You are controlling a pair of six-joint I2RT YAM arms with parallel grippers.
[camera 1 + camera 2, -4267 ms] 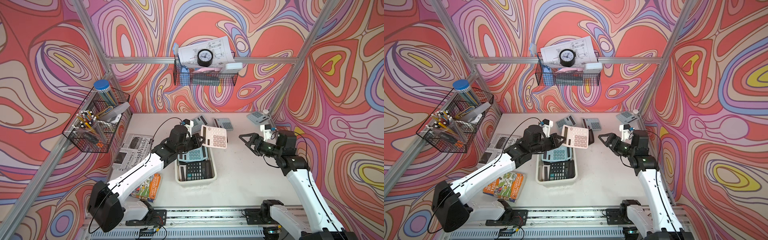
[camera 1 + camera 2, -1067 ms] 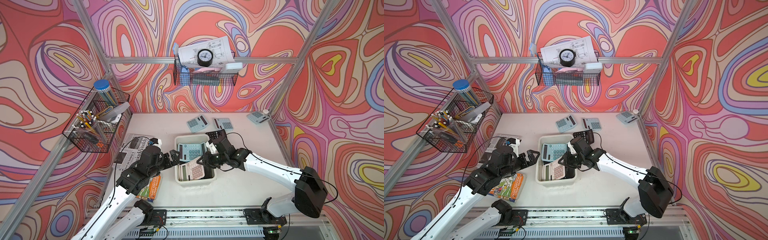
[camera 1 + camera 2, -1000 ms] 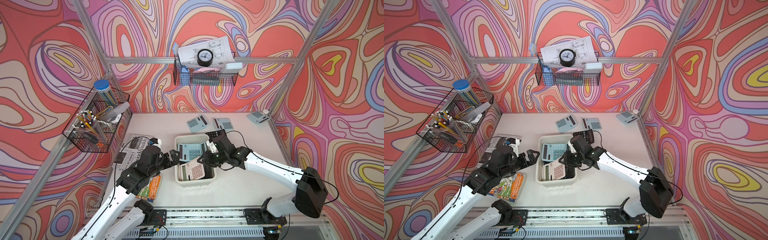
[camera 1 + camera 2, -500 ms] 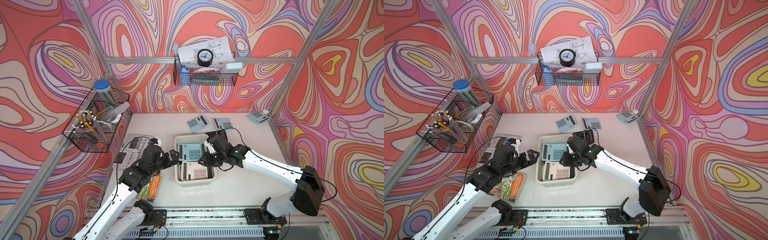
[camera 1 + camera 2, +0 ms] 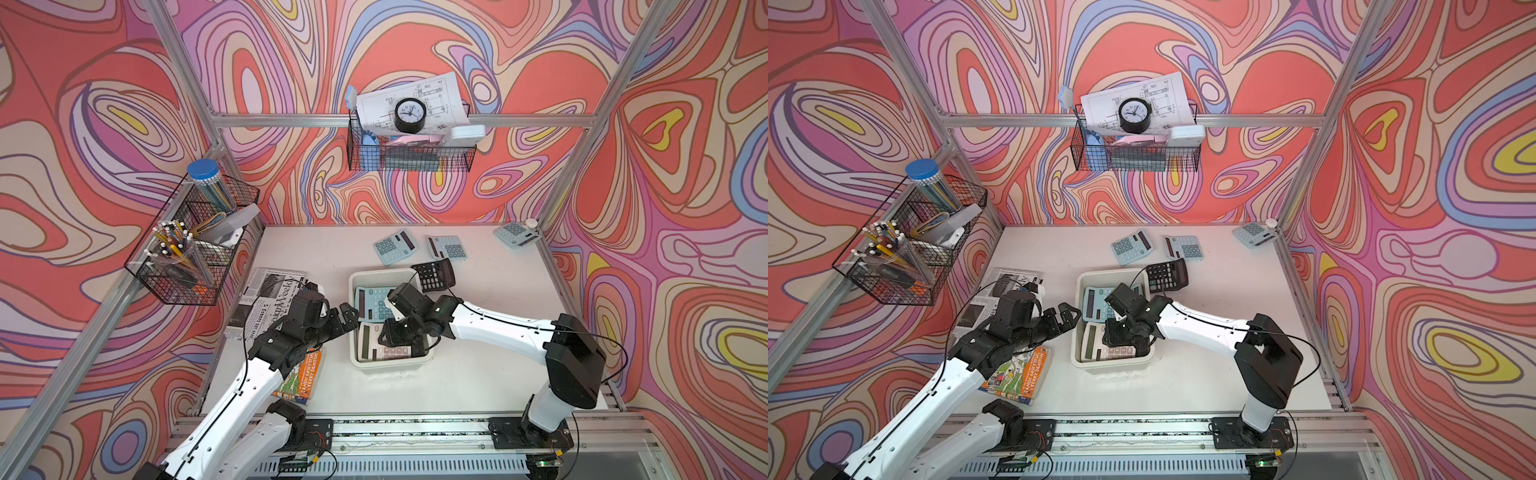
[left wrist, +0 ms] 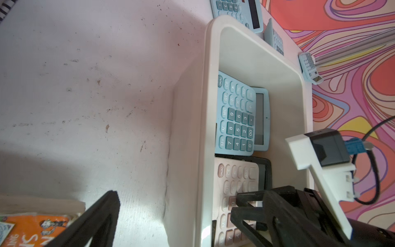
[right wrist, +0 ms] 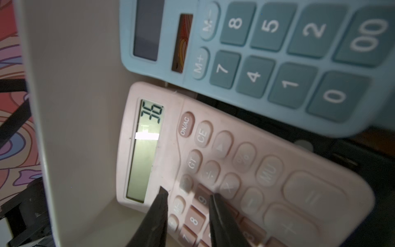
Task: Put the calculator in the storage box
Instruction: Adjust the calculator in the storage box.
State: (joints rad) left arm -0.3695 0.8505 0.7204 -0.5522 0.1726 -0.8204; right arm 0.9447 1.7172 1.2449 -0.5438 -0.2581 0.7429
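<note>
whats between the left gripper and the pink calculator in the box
Only the storage box's side wall. In a top view the open left gripper is just outside it and the pink calculator lies just inside.

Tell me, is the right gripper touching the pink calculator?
Touching. The right wrist view shows the right gripper with both fingertips planted on the face of the pink calculator, with no gap visible beneath them.
</note>
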